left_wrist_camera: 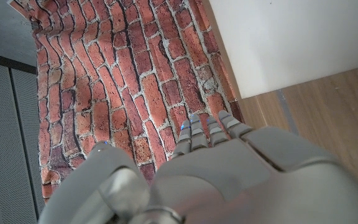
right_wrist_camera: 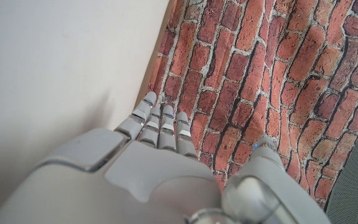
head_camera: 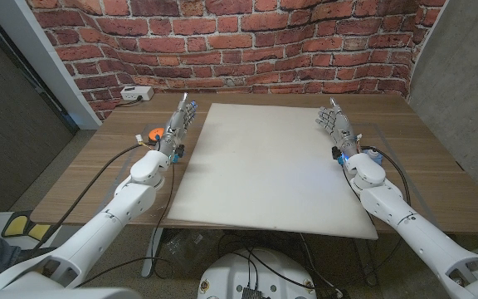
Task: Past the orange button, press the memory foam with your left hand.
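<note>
We see the memory foam [head_camera: 268,170] as a broad off-white sheet lying flat across the middle of the wooden tabletop [head_camera: 438,178], its far edge near the brick wall [head_camera: 305,41] and its near edge overhanging or close to the tabletop's front. We judge it soft and slow to spring back, light, and not fragile: it should dent under a push rather than slide, though a sheet this thin-looking could creep if pushed sideways. It needs no grasp; we would come straight down with the palm or fingertips on open foam, well inside the edge.

Our left hand [head_camera: 181,116] is beside the foam's left edge, near its far corner, fingers extended and close side by side, holding nothing. In the left wrist view the fingers [left_wrist_camera: 204,132] point toward the wall, with the foam's corner [left_wrist_camera: 303,37] off to one side. It is well above the wood, not touching it.

Our right hand [head_camera: 336,120] mirrors it at the foam's right edge, fingers straight and empty, held over or just beside the foam.

A small orange button [head_camera: 151,134] sits on the wood just outside our left wrist, with a white power strip [head_camera: 136,94] farther back by the wall. Neither blocks the path; the cables along our left forearm are the only thing to mind.
</note>
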`<act>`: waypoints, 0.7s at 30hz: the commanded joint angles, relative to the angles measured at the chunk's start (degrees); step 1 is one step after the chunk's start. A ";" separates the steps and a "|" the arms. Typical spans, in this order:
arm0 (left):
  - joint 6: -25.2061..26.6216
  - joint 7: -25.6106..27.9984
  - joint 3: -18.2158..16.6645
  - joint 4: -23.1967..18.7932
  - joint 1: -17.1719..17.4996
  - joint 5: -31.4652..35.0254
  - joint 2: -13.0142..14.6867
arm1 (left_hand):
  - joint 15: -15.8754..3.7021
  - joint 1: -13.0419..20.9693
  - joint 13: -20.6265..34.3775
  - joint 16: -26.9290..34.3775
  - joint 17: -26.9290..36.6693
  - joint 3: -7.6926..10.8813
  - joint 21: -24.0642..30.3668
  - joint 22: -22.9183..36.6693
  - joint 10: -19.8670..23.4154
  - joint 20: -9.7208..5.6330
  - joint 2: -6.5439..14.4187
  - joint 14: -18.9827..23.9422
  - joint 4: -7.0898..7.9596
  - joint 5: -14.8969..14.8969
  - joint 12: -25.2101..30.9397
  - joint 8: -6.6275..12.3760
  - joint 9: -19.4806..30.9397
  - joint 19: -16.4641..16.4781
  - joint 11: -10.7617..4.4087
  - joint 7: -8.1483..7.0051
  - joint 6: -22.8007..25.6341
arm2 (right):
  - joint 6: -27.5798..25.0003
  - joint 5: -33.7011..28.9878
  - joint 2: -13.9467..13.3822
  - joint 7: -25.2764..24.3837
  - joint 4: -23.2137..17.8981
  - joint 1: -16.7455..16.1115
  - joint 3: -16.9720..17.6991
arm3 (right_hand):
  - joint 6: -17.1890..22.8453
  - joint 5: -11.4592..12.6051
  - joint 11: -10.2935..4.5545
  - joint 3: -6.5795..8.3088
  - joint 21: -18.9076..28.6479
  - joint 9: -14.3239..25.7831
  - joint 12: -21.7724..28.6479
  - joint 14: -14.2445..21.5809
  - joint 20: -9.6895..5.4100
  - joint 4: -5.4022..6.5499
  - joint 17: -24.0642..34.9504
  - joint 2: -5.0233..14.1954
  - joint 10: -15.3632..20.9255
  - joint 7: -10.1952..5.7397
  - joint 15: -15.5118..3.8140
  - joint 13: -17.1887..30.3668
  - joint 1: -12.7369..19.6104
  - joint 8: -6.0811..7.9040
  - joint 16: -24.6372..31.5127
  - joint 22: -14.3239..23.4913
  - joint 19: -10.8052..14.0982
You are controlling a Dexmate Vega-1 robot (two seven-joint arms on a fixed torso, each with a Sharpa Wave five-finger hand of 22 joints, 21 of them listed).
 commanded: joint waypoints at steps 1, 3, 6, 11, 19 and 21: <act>-7.98 -0.88 0.88 3.16 -0.72 4.02 -1.41 | -0.17 0.76 0.08 0.62 0.12 -0.51 0.65 0.13 2.51 0.33 0.00 2.28 -0.04 0.37 0.82 0.76 0.18 1.91 -0.17 -0.01 2.12 | 4.11 -1.11 0.46 0.70 0.49 -0.41 0.23 | 1.26 0.40 -1.33 0.28 0.68 0.08 1.10 3.51 -1.47 -0.29 0.17 0.38 2.83 -0.24 -1.50 0.12 0.59 0.54 0.86 0.20 4.18; -8.09 -0.85 0.97 3.09 -0.57 4.18 -1.45 | -0.19 0.92 0.08 0.69 0.12 -0.57 0.72 0.12 2.81 0.38 -0.02 2.84 -0.13 0.42 0.82 0.94 0.17 2.37 -0.28 -0.02 2.84 | 4.83 -1.46 0.21 0.89 0.40 -0.47 0.37 | 1.50 0.41 -1.56 0.21 0.72 0.07 1.27 4.14 -1.62 -0.40 0.14 0.30 3.51 -0.79 -1.76 0.09 0.66 0.59 0.89 0.19 4.87; -8.14 0.56 1.02 2.71 -0.18 5.58 -1.33 | -0.13 1.07 0.08 0.75 0.11 -0.61 0.74 0.11 3.36 0.50 -0.04 3.33 -0.21 0.47 0.94 1.04 0.17 2.67 -0.22 -0.03 3.35 | 5.02 -2.17 -0.44 0.42 -0.48 -0.95 0.61 | 1.57 0.41 -1.45 0.14 0.47 0.08 1.19 4.02 -1.48 -0.43 0.14 0.23 3.48 -0.91 -1.68 0.08 0.64 0.58 0.73 0.18 4.56; -7.69 1.59 1.38 2.19 -0.06 7.14 -1.05 | -0.24 1.23 0.09 0.84 0.11 -0.65 0.72 0.11 3.69 0.65 -0.04 3.93 -0.28 0.52 0.96 1.11 0.17 2.89 -0.22 0.03 3.77 | 3.69 -2.19 -1.32 0.20 -1.40 -1.29 0.80 | 1.32 0.42 -0.92 -0.01 -0.18 0.08 0.76 3.13 -0.90 -0.44 0.17 0.16 2.78 -0.62 -1.09 0.08 0.51 0.41 0.18 0.19 3.69; -7.20 6.75 2.39 0.29 -0.21 15.08 0.00 | -0.75 1.76 0.09 0.90 0.08 -0.69 0.81 0.07 4.69 -0.27 0.01 5.11 -0.54 0.67 1.06 0.98 0.17 3.89 -0.40 -0.14 4.18 | 2.33 -1.72 -1.79 1.40 -0.79 -0.51 0.52 | 1.30 0.43 -0.72 -0.07 -0.49 0.08 0.64 2.95 -0.68 -0.37 0.21 0.24 2.66 -0.29 -0.92 0.08 0.37 0.37 0.06 0.20 3.39; -7.09 7.64 2.63 -0.06 -0.18 16.69 0.26 | -0.79 1.86 0.09 0.85 0.08 -0.69 0.77 0.06 4.78 -0.27 0.02 5.16 -0.58 0.69 1.05 1.01 0.17 3.89 -0.45 -0.24 4.35 | 2.11 -1.63 -1.80 1.65 -0.65 -0.26 0.44 | 1.24 0.44 -0.55 -0.08 -0.62 0.08 0.57 2.73 -0.62 -0.37 0.21 0.28 2.56 -0.22 -0.60 0.08 0.35 0.33 -0.04 0.21 3.25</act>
